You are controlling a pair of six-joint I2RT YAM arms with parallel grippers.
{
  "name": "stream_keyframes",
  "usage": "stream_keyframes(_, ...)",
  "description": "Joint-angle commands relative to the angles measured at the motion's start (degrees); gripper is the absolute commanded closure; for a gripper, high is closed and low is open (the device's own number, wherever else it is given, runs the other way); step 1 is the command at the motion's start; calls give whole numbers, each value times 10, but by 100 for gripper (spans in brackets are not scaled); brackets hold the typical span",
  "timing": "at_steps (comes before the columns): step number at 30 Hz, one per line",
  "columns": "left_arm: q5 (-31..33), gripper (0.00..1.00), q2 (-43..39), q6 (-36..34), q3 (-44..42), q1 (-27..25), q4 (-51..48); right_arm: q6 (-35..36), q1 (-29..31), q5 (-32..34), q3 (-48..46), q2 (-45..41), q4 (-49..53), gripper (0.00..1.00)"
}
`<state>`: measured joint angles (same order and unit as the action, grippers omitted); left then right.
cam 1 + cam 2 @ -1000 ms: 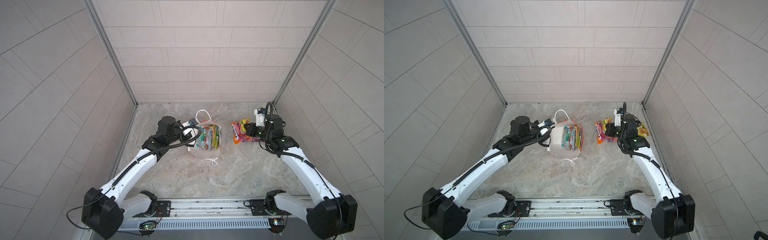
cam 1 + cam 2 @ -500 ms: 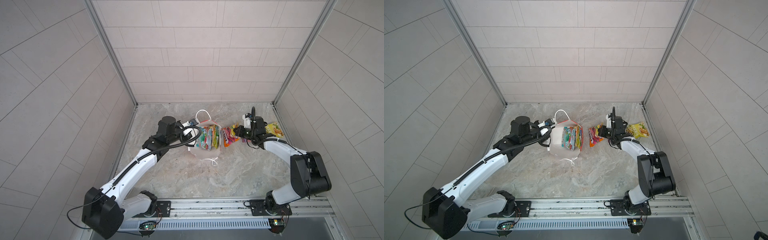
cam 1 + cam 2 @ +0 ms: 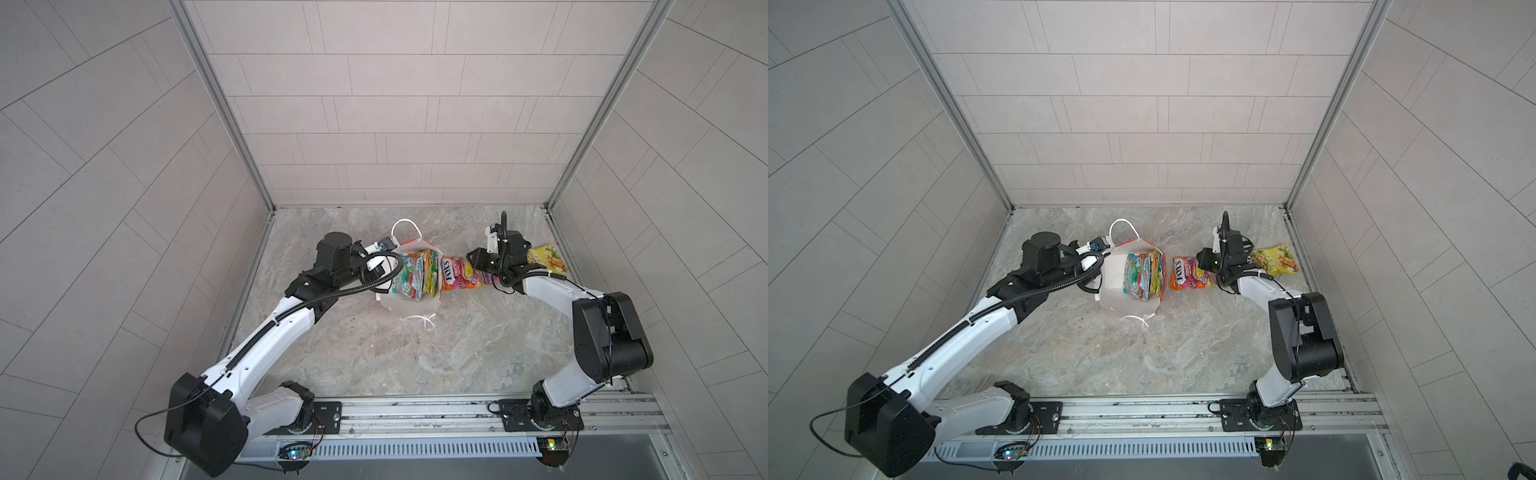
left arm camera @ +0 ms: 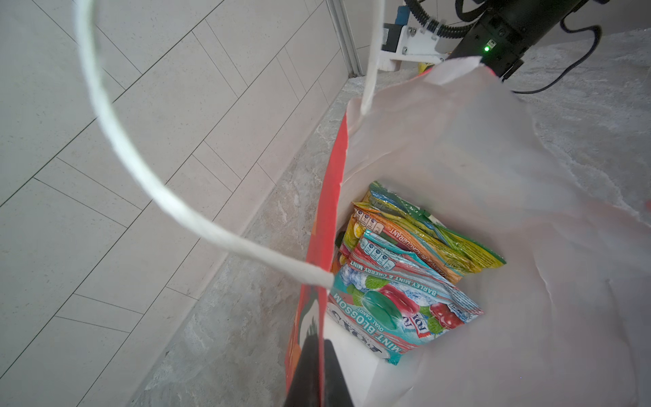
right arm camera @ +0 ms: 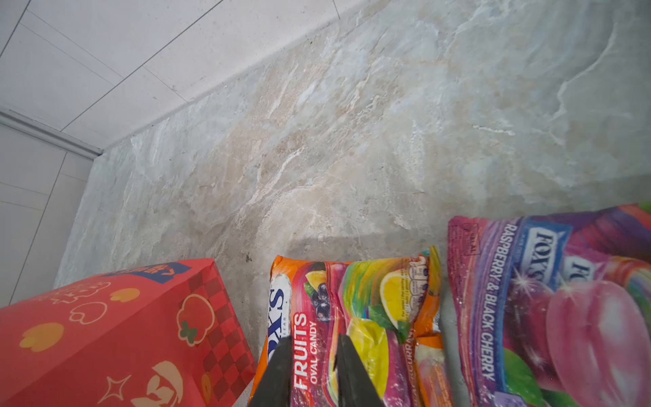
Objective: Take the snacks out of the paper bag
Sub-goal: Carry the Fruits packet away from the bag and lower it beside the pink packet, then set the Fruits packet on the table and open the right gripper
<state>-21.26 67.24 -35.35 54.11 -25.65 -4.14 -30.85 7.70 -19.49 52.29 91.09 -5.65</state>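
Paper bag [image 3: 399, 302] on marbled stone floor [image 3: 415, 357], pale tiled walls [image 3: 395, 124]

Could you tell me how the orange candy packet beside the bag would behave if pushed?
The orange candy packet looks glossy and lies flat, so it would probably slide rather than roll. Its creased film suggests it would sag if lifted.

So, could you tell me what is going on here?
The left gripper is pinched shut on the rim of the tall red paper gift bag. The right gripper sits, jaws apart, over an orange glossy packet on the floor beside a purple packet. A yellow-green packet lies out too. More packets remain in the bag.
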Motion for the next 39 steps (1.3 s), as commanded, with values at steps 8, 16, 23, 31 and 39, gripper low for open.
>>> stream_keyframes(8,3,100,7,4,12,-2,4,57,62,116,33,-59,83,70)
stream_keyframes(16,1,100,4,5,11,-2,5,56,127,225,104,37,209,63)
stream_keyframes(23,0,100,3,4,10,-3,5,49,128,259,138,93,261,57)
stream_keyframes(31,0,100,1,4,9,-2,5,36,127,279,147,131,259,55)
stream_keyframes(39,2,100,0,4,7,-2,6,25,126,320,162,154,269,55)
